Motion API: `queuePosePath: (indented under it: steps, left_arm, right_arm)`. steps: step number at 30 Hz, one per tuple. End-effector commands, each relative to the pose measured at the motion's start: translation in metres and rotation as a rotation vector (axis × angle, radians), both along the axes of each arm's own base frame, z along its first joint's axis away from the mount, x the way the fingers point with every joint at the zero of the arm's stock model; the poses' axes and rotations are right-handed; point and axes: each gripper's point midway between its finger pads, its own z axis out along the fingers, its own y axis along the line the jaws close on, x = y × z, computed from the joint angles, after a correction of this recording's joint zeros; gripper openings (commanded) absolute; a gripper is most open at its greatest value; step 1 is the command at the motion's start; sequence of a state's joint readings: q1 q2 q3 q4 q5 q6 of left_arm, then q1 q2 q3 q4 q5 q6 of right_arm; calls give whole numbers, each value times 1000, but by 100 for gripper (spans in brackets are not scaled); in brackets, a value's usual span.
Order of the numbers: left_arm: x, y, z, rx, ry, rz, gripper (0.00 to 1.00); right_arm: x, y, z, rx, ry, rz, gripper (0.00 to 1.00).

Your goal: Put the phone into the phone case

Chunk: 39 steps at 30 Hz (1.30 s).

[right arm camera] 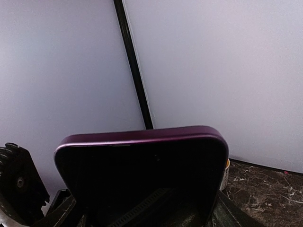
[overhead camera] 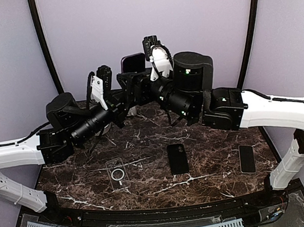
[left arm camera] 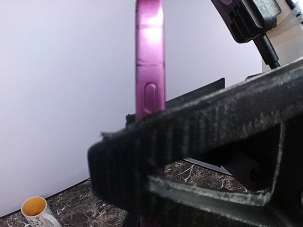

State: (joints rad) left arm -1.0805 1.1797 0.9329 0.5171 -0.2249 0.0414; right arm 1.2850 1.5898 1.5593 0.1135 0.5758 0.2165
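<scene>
Phone case [overhead camera: 117, 173] 1, black phones [overhead camera: 177, 158] [overhead camera: 246, 159] 2; 1 purple phone [overhead camera: 133, 62] in left pincer [left arm camera: 151, 158]; right pincer [right arm camera: 142, 215]: gap unclear

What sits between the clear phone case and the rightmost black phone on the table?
A second black phone, lying flat, apart from both the phone case and the rightmost black phone. The top view shows it.

free: over case [overhead camera: 117, 173], gap to centre phone [overhead camera: 177, 158] | blocked: rear centre, left arm [overhead camera: 89, 123], right arm [overhead camera: 180, 98] | right: second phone [overhead camera: 246, 158]
</scene>
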Motion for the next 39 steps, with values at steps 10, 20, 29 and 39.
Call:
queuePosePath:
  steps: [10, 20, 29, 39]
  left_arm:
    - [-11, 7, 8, -43, 6, -41, 54]
    - [3, 44, -100, 386, 346, -11, 99]
    - [71, 78, -123, 495, 409, 147, 99]
    - [83, 94, -165, 553, 420, 169, 99]
  right_arm:
    - [7, -26, 0, 16, 61, 17, 12]
    - [55, -99, -161, -257, 432, -398, 0]
    - [54, -99, -261, -353, 581, -444, 0]
    - [44, -112, -327, -324, 709, -459, 0]
